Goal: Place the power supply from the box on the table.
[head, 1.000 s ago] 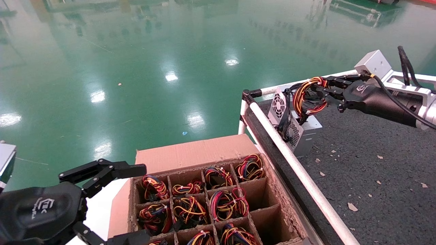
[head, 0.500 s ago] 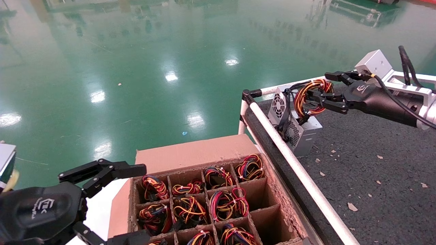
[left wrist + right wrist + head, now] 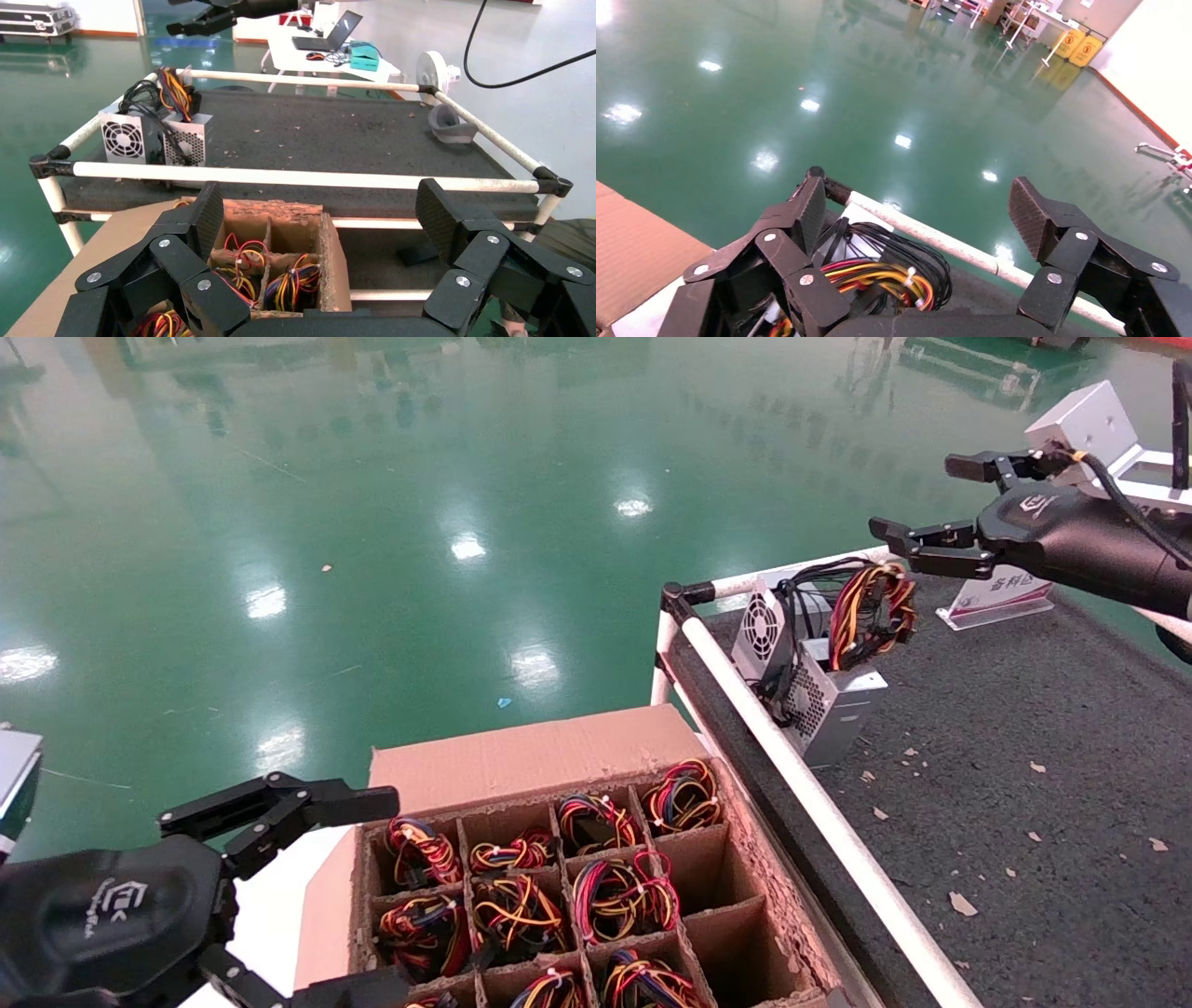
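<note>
The power supply, a silver block with a honeycomb vent face, stands on the table at its far left corner. Its red, yellow and black wire bundle sticks up from it. My right gripper hangs open just above and to the right of the bundle, touching nothing; the right wrist view shows the bundle below the spread jaws of this gripper. The box sits left of the table rail. My left gripper is parked open beside the box.
A silver unit with a round fan grille and black cables leans against the power supply by the white rail. Several box cells hold wire bundles; the right-hand cells look empty. A white placard stands behind. Cardboard scraps litter the felt.
My right gripper opened and let go of the wire bundle, then rose and drew back to the right. The bundle sagged onto the power supply. The left arm has not moved.
</note>
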